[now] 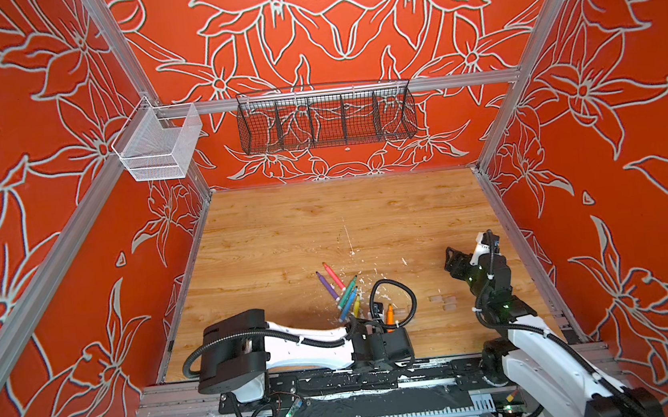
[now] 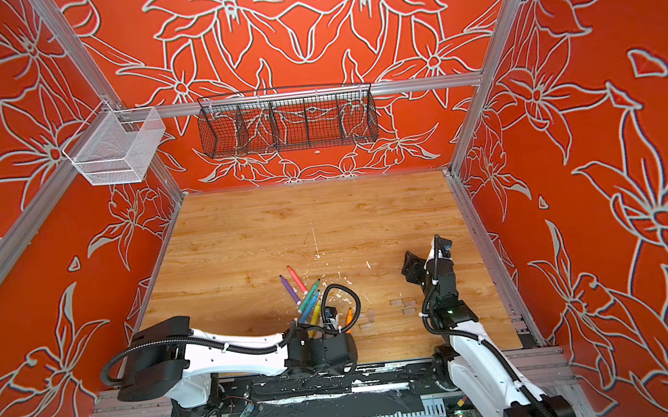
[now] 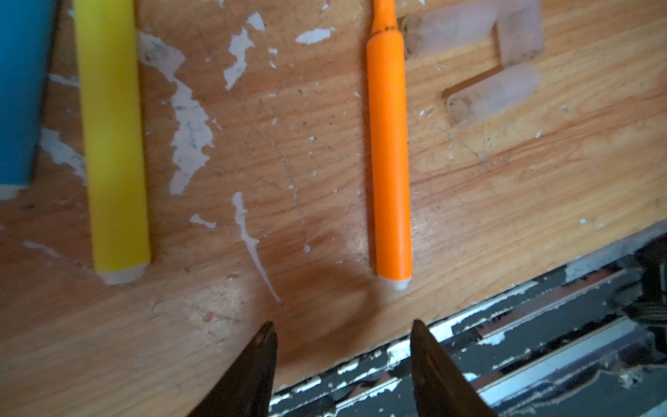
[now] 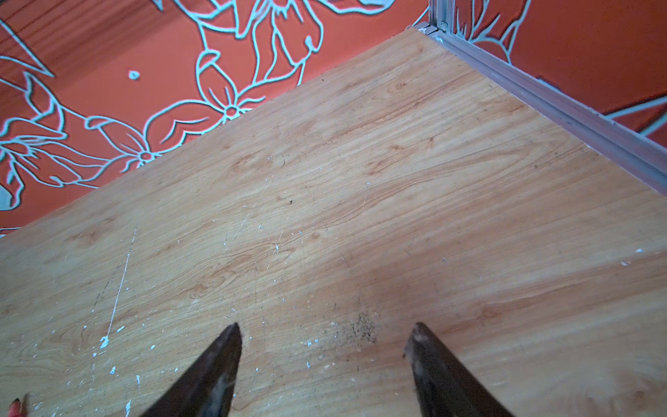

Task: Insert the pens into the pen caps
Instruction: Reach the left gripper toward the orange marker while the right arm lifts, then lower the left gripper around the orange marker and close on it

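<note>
Several pens lie fanned on the wooden table near its front: purple (image 1: 328, 286), pink (image 1: 334, 275), green (image 1: 347, 286), blue (image 1: 347, 302), yellow (image 1: 356, 305) and, a little apart, orange (image 1: 389, 317). In the left wrist view the yellow pen (image 3: 113, 144) and orange pen (image 3: 389, 155) lie parallel, with three clear pen caps (image 3: 494, 94) beside the orange one. My left gripper (image 3: 343, 326) is open and empty, just short of the orange pen's rear end, at the table's front edge. My right gripper (image 4: 326, 330) is open and empty above bare wood, far right of the pens.
More clear caps (image 2: 400, 302) lie between the two arms. White flecks of debris (image 3: 191, 133) dot the wood around the pens. A black rail (image 3: 541, 343) runs along the table's front edge. A black wire basket (image 1: 326, 120) and a white one (image 1: 159, 145) hang on the walls.
</note>
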